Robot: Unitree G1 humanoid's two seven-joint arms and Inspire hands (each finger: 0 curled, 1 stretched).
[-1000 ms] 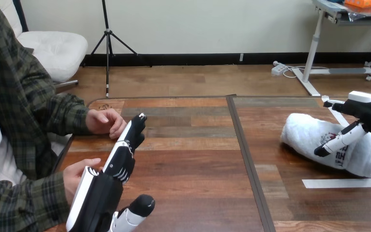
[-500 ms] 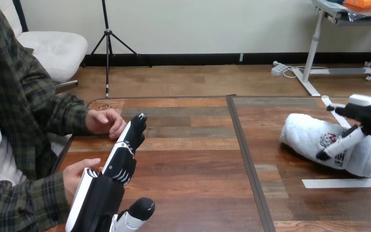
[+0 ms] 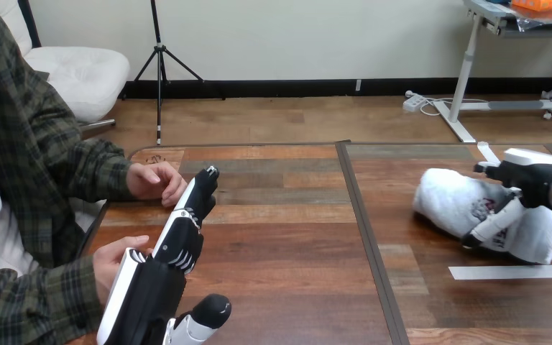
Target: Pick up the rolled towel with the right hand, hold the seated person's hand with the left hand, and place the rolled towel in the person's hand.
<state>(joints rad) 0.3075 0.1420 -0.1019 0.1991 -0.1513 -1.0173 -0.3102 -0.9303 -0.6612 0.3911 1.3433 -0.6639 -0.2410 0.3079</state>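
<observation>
Early in the task, by the look of it. Rolled towel (image 3: 447,203) lying on the right side of the table (image 3: 295,251), not yet lifted. Right hand (image 3: 532,176) on top of it, thumb down the near face and fingers over the far side, not yet clamped round it. Left hand (image 3: 180,241) stretched out straight-fingered just right of both the person's hands, gripping neither. Left to do: grip and lift the towel, take hold of a hand, carry across, place.

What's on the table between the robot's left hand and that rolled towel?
Nothing stands there: in the head view, only bare wooden table and its dark seam lie between the left hand and the rolled towel.
</observation>
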